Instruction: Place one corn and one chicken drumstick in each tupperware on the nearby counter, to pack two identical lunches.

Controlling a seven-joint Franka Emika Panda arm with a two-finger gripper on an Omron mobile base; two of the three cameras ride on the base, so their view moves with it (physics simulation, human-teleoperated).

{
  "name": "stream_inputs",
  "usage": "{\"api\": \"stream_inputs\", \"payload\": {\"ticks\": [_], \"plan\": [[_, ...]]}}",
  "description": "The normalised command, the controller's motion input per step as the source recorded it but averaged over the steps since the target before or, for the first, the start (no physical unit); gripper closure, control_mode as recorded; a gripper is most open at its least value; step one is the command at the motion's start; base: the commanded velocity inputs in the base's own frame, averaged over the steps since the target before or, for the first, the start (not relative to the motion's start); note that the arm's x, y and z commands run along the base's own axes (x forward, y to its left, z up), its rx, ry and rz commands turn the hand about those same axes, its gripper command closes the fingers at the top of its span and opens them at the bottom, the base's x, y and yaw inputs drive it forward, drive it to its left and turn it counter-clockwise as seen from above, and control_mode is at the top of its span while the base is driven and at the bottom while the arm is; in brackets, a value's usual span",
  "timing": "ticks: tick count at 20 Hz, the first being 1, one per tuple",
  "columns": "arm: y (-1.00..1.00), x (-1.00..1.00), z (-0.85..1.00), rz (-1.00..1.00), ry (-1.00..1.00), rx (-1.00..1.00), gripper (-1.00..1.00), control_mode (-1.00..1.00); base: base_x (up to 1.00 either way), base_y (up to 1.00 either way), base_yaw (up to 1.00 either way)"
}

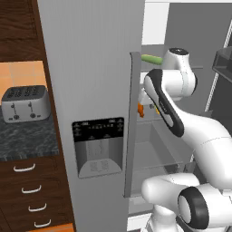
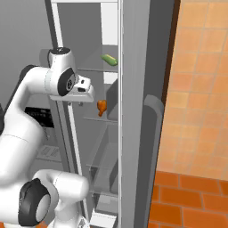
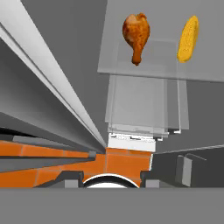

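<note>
Open fridge, glass shelf (image 3: 148, 72) edge: chicken drumstick (image 3: 136, 34) beside corn (image 3: 188, 39), apart; gripper (image 2: 84, 93) open, empty.

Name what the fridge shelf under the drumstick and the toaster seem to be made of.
Fridge shelf: likely clear glass or plastic; the lower shelves show through it beneath the chicken drumstick. Toaster: looks like brushed metal, silver-grey with a soft sheen.
</note>
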Motion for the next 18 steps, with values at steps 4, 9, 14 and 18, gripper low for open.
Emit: {"api": "stream_inputs", "payload": {"ticks": [4,9,14,18], "plan": [[-0.01,-0.29,0.07,-0.04,-0.06,0.0,-1.0,-1.0,0.0,0.0,0.0],[-0.02,-1.0,0.32,-0.07,-0.09,0.03,-1.0,-1.0,0.0,0.0,0.0],[-0.03,-0.76,0.03,0.0,0.0,0.1,-1.0,-1.0,0.0,0.0,0.0],[0.0,-0.04,0.0,0.0,0.0,0.0,-1.0,-1.0,0.0,0.0,0.0]]}}
